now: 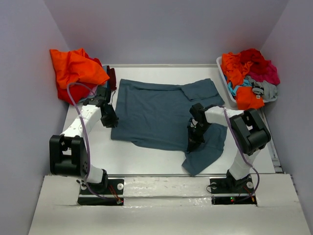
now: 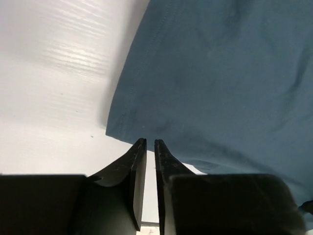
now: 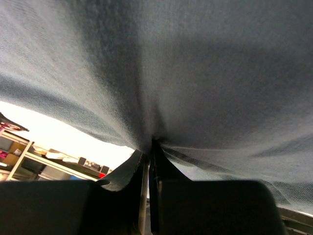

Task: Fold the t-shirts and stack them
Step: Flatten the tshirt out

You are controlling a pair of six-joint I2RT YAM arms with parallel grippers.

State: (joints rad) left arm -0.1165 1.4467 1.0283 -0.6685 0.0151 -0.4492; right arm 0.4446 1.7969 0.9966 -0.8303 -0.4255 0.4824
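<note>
A dark slate-blue t-shirt (image 1: 156, 112) lies spread across the middle of the table, and its near right part hangs in a fold toward the front edge. My right gripper (image 1: 193, 139) is shut on that part. In the right wrist view the cloth (image 3: 195, 73) drapes over the pinching fingertips of the right gripper (image 3: 151, 144). My left gripper (image 1: 111, 122) sits at the shirt's near left corner. In the left wrist view the left gripper (image 2: 147, 141) is open by only a narrow slit. Bare table shows between its fingers, whose tips meet the hem of the shirt (image 2: 220, 73).
A bright orange shirt (image 1: 73, 68) is heaped at the back left, over something dark red. A white basket (image 1: 221, 68) at the back right holds a pile of orange, red, magenta, teal and grey shirts (image 1: 249, 73). Grey walls enclose the table.
</note>
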